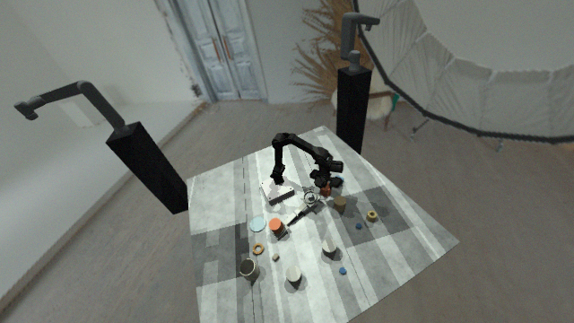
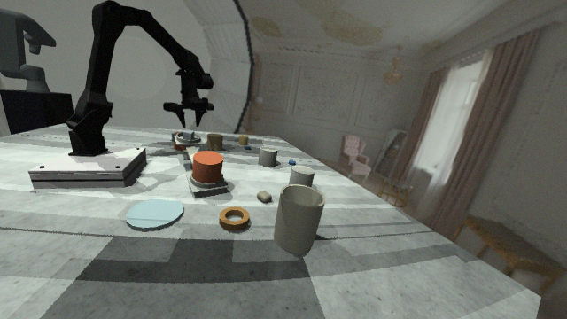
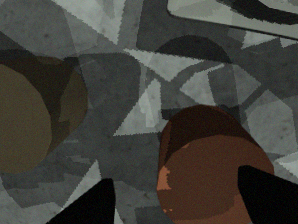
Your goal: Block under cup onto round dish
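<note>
An orange-red cup (image 1: 275, 225) (image 2: 207, 167) stands on the near end of the balance (image 1: 301, 214). The balance's far end is a round pan with no cup on it; a small grey block (image 1: 310, 196) (image 2: 188, 136) sits there uncovered. The other orange-red cup (image 1: 326, 191) (image 2: 179, 145) (image 3: 215, 175) is on the table beyond that pan, partly hidden by it in the exterior view. My gripper (image 1: 327, 183) (image 2: 190, 125) (image 3: 176, 182) is partly open and empty, above this cup and the pan. The round dish (image 1: 257, 223) (image 2: 155, 213) is pale blue and bare.
A tan cylinder (image 1: 340, 204) (image 2: 215, 142) (image 3: 25, 120) stands close to the off-balance cup. A brass piece (image 1: 371, 215), small blue pieces, two pale cylinders, a tall beige cup (image 1: 249, 269) (image 2: 299, 221), an orange-brown ring (image 1: 257, 248) (image 2: 234, 219) and a pebble (image 2: 264, 197) lie farther off.
</note>
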Controlling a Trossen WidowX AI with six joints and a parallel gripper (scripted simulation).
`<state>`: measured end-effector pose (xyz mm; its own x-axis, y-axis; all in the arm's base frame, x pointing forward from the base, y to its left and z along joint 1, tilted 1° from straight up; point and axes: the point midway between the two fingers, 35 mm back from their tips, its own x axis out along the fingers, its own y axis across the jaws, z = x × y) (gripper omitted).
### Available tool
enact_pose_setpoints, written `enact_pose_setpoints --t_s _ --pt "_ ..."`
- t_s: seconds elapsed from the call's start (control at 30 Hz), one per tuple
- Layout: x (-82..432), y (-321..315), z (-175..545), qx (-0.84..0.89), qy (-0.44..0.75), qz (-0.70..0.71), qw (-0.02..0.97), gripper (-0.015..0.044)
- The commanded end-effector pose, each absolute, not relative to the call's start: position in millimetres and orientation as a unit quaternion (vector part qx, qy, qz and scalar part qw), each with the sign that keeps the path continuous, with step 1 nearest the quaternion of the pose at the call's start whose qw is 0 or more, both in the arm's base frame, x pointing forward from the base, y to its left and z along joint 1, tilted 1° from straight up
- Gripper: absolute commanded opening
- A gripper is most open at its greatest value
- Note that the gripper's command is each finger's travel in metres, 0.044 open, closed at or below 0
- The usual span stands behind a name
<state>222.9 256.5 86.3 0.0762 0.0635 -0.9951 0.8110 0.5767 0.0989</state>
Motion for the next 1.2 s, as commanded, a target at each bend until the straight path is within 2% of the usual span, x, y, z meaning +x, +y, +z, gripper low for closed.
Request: enact_pose_setpoints --t_s 0.0,0.6,1.17 --pt "226.0 249.6 90.2 0.312 0.631 -0.250 0.665 0.0260" --pt "236.2 221.2 100.8 0.089 0.678 -0.052 0.728 0.0260" --pt "243.0 193.4 110.5 -0.126 0.668 0.140 0.720 0.0260"
